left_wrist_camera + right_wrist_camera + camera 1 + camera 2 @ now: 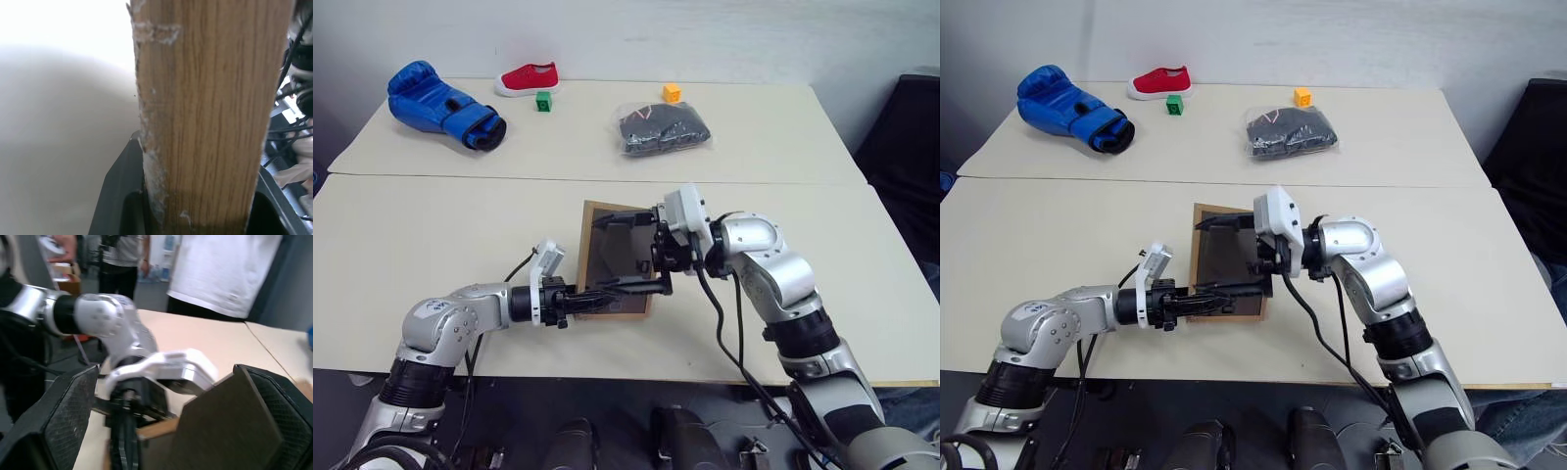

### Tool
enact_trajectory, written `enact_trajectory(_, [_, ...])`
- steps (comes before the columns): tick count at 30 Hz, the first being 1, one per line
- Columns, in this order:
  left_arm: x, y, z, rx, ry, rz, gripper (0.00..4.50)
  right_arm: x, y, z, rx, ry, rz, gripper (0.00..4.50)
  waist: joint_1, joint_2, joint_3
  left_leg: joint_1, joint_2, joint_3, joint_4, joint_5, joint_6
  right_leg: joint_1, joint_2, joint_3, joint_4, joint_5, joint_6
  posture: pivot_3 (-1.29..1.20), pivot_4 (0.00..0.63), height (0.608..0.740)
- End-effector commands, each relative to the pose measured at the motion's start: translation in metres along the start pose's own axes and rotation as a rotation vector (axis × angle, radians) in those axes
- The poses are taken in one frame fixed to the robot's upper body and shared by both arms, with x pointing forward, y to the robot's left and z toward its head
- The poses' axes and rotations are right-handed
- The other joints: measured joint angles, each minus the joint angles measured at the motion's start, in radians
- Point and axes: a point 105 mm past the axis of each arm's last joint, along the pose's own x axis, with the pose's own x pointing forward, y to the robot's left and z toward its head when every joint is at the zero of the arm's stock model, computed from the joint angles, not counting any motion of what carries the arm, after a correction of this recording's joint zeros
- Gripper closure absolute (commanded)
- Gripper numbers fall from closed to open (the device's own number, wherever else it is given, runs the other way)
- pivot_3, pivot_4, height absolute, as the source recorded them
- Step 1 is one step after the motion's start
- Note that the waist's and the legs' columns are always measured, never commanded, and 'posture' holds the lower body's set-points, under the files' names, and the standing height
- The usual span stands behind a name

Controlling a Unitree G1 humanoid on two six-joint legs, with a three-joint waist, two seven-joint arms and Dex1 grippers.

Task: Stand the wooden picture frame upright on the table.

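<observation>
The wooden picture frame (612, 257) hangs tilted just over the near part of the table (431, 235), its dark grey back turned toward me. My left gripper (641, 287) is shut on the frame's lower wooden edge (205, 122), which fills the gap between its fingers. My right gripper (631, 245) reaches in from the right and is open wide, one finger over the upper part of the frame's back and the other over its lower part. In the right wrist view the dark easel stand (230, 431) lies against one of the spread fingers (63, 421).
On the far tabletop lie a blue boxing glove (445, 106), a red shoe (529, 78), a green cube (543, 101), an orange cube (672, 93) and a clear bag of dark cloth (663, 129). People (220, 269) stand beyond the table. A seam (460, 177) joins the two surfaces.
</observation>
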Motion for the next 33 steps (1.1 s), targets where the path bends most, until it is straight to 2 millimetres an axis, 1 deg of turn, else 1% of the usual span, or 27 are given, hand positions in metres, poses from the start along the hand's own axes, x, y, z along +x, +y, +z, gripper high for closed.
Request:
enact_trajectory(1, [-0.004, -0.001, -0.001, -0.069, 0.009, -0.003, 3.26, -0.011, 0.013, 0.016, -0.080, -0.019, 0.036, 0.02, -0.001, 0.000, 0.000, 0.000, 0.000, 0.000, 0.000, 0.000, 0.000, 0.000, 0.000, 0.000, 0.000, 0.000, 0.000, 0.00, 0.150, 0.740])
enact_trajectory(3, [-0.006, -0.001, 0.002, -0.094, 0.001, -0.006, 3.26, -0.018, 0.018, 0.014, -0.091, 0.003, 0.032, 0.02, -0.001, 0.000, 0.000, 0.000, 0.000, 0.000, 0.000, 0.000, 0.000, 0.000, 0.000, 0.000, -0.001, 0.000, 0.000, 0.00, 0.150, 0.740])
enact_trajectory(5, [-0.006, -0.004, 0.004, -0.100, -0.009, -0.026, 3.26, -0.023, 0.018, 0.013, -0.115, 0.011, 0.006, 0.02, -0.003, 0.000, 0.000, 0.000, 0.000, 0.000, 0.000, 0.000, 0.000, 0.000, 0.000, 0.000, -0.001, 0.000, 0.000, 0.00, 0.150, 0.740])
enact_trajectory(9, [-0.007, -0.016, 0.010, -0.131, -0.027, -0.101, 3.26, -0.034, -0.003, 0.024, -0.261, -0.040, -0.153, 0.02, -0.003, 0.000, 0.000, 0.000, 0.000, 0.000, -0.001, 0.001, -0.001, -0.001, 0.000, 0.000, 0.000, 0.000, 0.000, 0.00, 0.150, 0.740])
enact_trajectory(13, [-0.013, -0.029, 0.024, -0.195, -0.073, -0.194, 3.26, -0.053, -0.023, 0.039, -0.306, -0.099, -0.309, 0.02, -0.001, 0.000, 0.000, 0.000, 0.000, 0.000, 0.000, 0.001, -0.001, -0.001, 0.000, 0.000, 0.000, 0.000, 0.000, 0.00, 0.150, 0.740])
enact_trajectory(14, [-0.016, -0.031, 0.028, -0.232, -0.072, -0.214, 3.26, -0.063, -0.028, 0.041, -0.342, -0.083, -0.352, 0.02, -0.001, 0.000, 0.000, 0.000, 0.000, 0.000, 0.000, 0.001, -0.001, -0.001, 0.000, 0.000, 0.000, 0.000, 0.000, 0.00, 0.150, 0.740])
enact_trajectory(15, [-0.019, -0.031, 0.029, -0.284, -0.054, -0.219, 3.26, -0.073, -0.031, 0.040, -0.357, -0.062, -0.381, 0.02, 0.000, 0.000, 0.000, 0.000, 0.000, 0.000, 0.000, 0.001, -0.001, -0.001, 0.000, 0.000, 0.000, 0.000, 0.000, 0.00, 0.150, 0.740])
enact_trajectory(16, [-0.023, -0.032, 0.032, -0.339, -0.047, -0.241, 3.26, -0.083, -0.032, 0.037, -0.444, 0.007, -0.388, 0.02, 0.002, 0.000, 0.000, 0.000, 0.000, 0.000, 0.000, 0.001, -0.001, -0.001, 0.000, 0.000, 0.000, 0.000, 0.000, 0.00, 0.150, 0.740])
enact_trajectory(17, [-0.026, -0.033, 0.034, -0.377, -0.042, -0.256, 3.26, -0.090, -0.031, 0.034, -0.508, 0.059, -0.382, 0.02, 0.003, 0.000, 0.000, -0.001, 0.000, -0.001, 0.001, 0.001, -0.001, -0.001, 0.000, -0.001, 0.000, 0.000, 0.000, 0.00, 0.150, 0.740])
enact_trajectory(18, [-0.029, -0.032, 0.031, -0.422, -0.001, -0.258, 3.26, -0.094, -0.028, 0.026, -0.571, 0.131, -0.342, 0.02, 0.001, 0.000, 0.000, -0.001, -0.001, -0.001, 0.002, 0.000, -0.001, -0.001, 0.000, -0.001, 0.000, 0.000, 0.000, 0.00, 0.150, 0.740])
enact_trajectory(19, [-0.032, -0.034, 0.031, -0.465, 0.034, -0.283, 3.26, -0.099, -0.025, 0.016, -0.701, 0.234, -0.299, 0.02, 0.000, -0.001, 0.001, -0.001, -0.001, 0.000, 0.001, 0.000, 0.000, 0.000, 0.000, -0.001, 0.000, 0.000, 0.000, 0.00, 0.150, 0.740])
enact_trajectory(20, [-0.035, -0.035, 0.030, -0.496, 0.057, -0.295, 3.26, -0.102, -0.023, 0.009, -0.785, 0.296, -0.261, 0.02, -0.001, -0.001, 0.001, -0.001, -0.001, 0.000, 0.001, 0.000, 0.000, 0.000, 0.000, 0.000, 0.000, 0.000, 0.000, 0.00, 0.150, 0.740])
enact_trajectory(21, [-0.037, -0.036, 0.032, -0.527, 0.061, -0.314, 3.26, -0.105, -0.025, 0.006, -0.890, 0.341, -0.260, 0.02, -0.006, -0.001, 0.001, -0.001, -0.001, 0.000, 0.001, 0.000, 0.000, 0.000, 0.000, 0.000, 0.000, 0.000, 0.000, 0.00, 0.150, 0.740])
enact_trajectory(22, [-0.038, -0.037, 0.034, -0.546, 0.060, -0.329, 3.26, -0.106, -0.027, 0.005, -0.960, 0.357, -0.264, 0.02, -0.009, -0.001, 0.001, 0.000, -0.001, 0.002, 0.000, 0.000, 0.000, -0.001, 0.001, 0.001, 0.000, 0.000, 0.000, 0.00, 0.150, 0.740])
enact_trajectory(23, [-0.038, -0.038, 0.036, -0.564, 0.068, -0.337, 3.26, -0.107, -0.030, 0.001, -0.989, 0.375, -0.271, 0.02, -0.012, -0.001, 0.001, 0.001, -0.001, 0.002, 0.000, 0.000, 0.000, -0.001, 0.001, 0.002, 0.000, 0.000, 0.000, 0.00, 0.150, 0.740])
enact_trajectory(26, [-0.037, -0.040, 0.037, -0.625, 0.098, -0.355, 3.26, -0.099, -0.035, -0.009, -1.095, 0.382, -0.268, 0.02, -0.017, -0.001, 0.002, 0.001, 0.000, 0.002, 0.001, 0.001, -0.002, -0.002, 0.001, 0.002, 0.002, 0.000, 0.000, 0.00, 0.150, 0.740])
enact_trajectory(30, [-0.032, -0.043, 0.039, -0.672, 0.123, -0.380, 3.26, -0.081, -0.032, -0.025, -1.130, 0.350, -0.231, 0.02, -0.021, -0.001, 0.002, 0.001, 0.000, 0.002, 0.001, 0.002, -0.003, -0.002, 0.001, 0.002, 0.003, 0.000, 0.000, 0.00, 0.150, 0.740])
enact_trajectory(33, [-0.029, -0.045, 0.042, -0.684, 0.121, -0.385, 3.26, -0.072, -0.033, -0.032, -1.147, 0.344, -0.218, 0.02, -0.023, -0.001, 0.002, 0.001, 0.000, 0.002, 0.003, 0.002, -0.003, -0.002, 0.001, 0.002, 0.008, 0.000, 0.000, 0.00, 0.150, 0.740])
